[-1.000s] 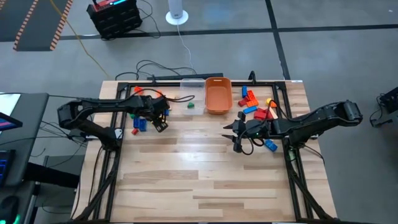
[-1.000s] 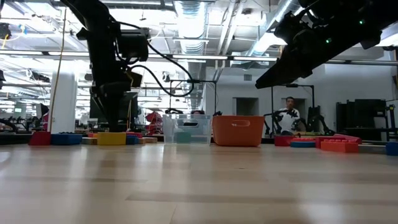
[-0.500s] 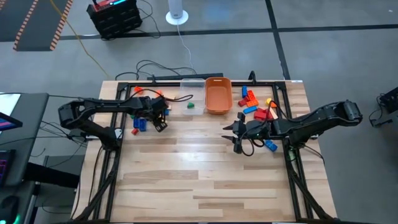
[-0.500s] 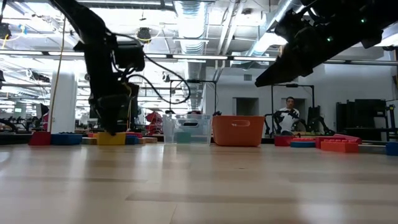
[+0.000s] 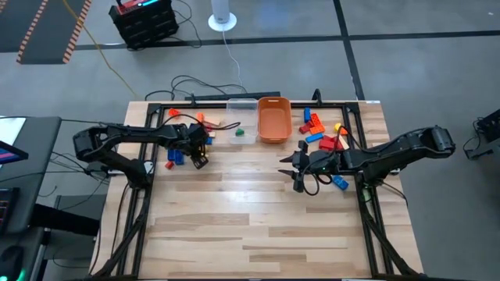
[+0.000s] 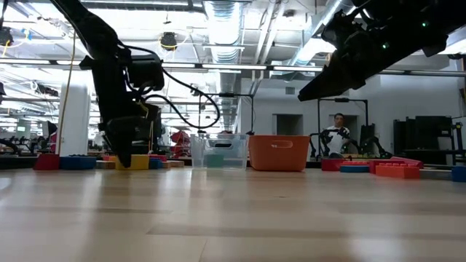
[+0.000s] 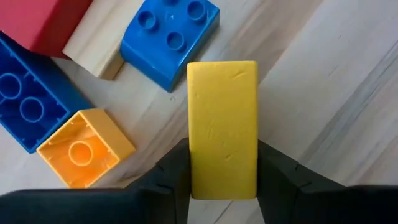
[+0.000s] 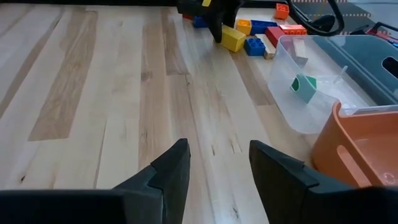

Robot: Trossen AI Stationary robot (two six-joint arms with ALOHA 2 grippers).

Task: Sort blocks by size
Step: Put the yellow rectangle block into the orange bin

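Left jaws tight on yellow block (image 7: 222,127).

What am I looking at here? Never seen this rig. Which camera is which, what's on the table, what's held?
Two dark robot arms work at a wooden table. One picture looks straight down, one sits at tabletop height, and one camera rides on each wrist. The left tool is shut on a yellow block, next to blue, orange, red and wood blocks. The right tool is open and empty over bare wood, beside another pile of blocks. At the far edge stand a clear tub, holding a green piece, and an orange tub.
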